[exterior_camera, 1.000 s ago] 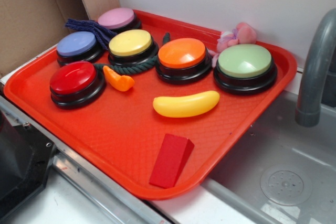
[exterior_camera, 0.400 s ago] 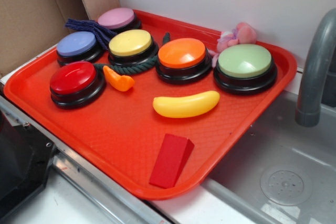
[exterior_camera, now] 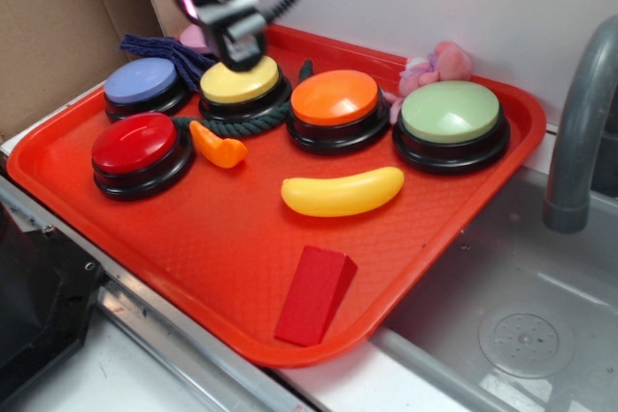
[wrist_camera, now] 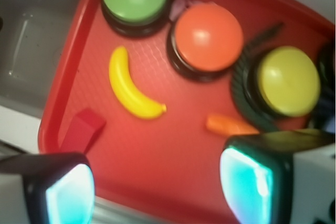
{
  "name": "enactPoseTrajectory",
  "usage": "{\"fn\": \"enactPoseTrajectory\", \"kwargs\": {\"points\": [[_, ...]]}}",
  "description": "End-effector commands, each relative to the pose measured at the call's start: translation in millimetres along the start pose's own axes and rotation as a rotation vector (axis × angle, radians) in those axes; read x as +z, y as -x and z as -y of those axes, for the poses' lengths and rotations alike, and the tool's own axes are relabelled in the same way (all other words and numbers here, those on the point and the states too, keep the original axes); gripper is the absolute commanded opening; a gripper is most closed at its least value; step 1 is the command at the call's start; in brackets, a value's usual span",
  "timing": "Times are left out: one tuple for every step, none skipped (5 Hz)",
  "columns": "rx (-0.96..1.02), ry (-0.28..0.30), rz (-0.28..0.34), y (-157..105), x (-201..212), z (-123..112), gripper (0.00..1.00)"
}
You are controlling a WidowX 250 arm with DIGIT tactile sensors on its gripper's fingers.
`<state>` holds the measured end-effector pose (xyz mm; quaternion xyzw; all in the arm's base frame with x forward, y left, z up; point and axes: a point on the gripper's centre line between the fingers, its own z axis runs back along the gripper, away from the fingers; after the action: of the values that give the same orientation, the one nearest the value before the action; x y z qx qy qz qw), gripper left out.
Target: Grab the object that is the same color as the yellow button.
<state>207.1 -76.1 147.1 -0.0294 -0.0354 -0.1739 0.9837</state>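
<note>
A glossy yellow toy banana (exterior_camera: 343,191) lies on the red tray (exterior_camera: 222,258), in front of the orange button; it also shows in the wrist view (wrist_camera: 131,86). The yellow button (exterior_camera: 241,84) stands in the back row, ringed by dark rope; it appears in the wrist view (wrist_camera: 287,81) too. My gripper (exterior_camera: 237,41) hangs high over the tray's back left, just above the yellow button and partly covering it. In the wrist view the gripper (wrist_camera: 157,187) has its jaws wide apart with nothing between them, well away from the banana.
Red (exterior_camera: 135,147), blue (exterior_camera: 143,82), orange (exterior_camera: 335,101) and green (exterior_camera: 451,115) buttons stand on the tray. An orange carrot piece (exterior_camera: 219,145) and a red wedge block (exterior_camera: 314,293) lie near the banana. A sink (exterior_camera: 521,325) and grey faucet (exterior_camera: 579,123) are at the right.
The arm has come into view from the upper left and now hangs over the yellow button, partly hiding the pink button. The objects on the tray have not moved.
</note>
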Motion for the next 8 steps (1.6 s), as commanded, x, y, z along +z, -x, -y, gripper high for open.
{"fn": "enactPoseTrajectory", "kwargs": {"points": [[-0.155, 0.014, 0.052, -31, -61, 25, 1.0], [-0.154, -0.036, 0.049, -37, -94, 32, 1.0], [-0.175, -0.041, 0.032, -43, -111, 33, 1.0], [-0.186, -0.033, 0.031, -45, -128, 36, 1.0], [-0.17, -0.045, 0.05, -45, -131, 35, 0.72], [-0.151, -0.028, 0.081, -42, -130, 33, 0.0], [-0.126, -0.044, 0.082, -41, -121, 33, 0.0], [-0.135, -0.032, -0.007, -39, -89, 22, 0.0]]}}
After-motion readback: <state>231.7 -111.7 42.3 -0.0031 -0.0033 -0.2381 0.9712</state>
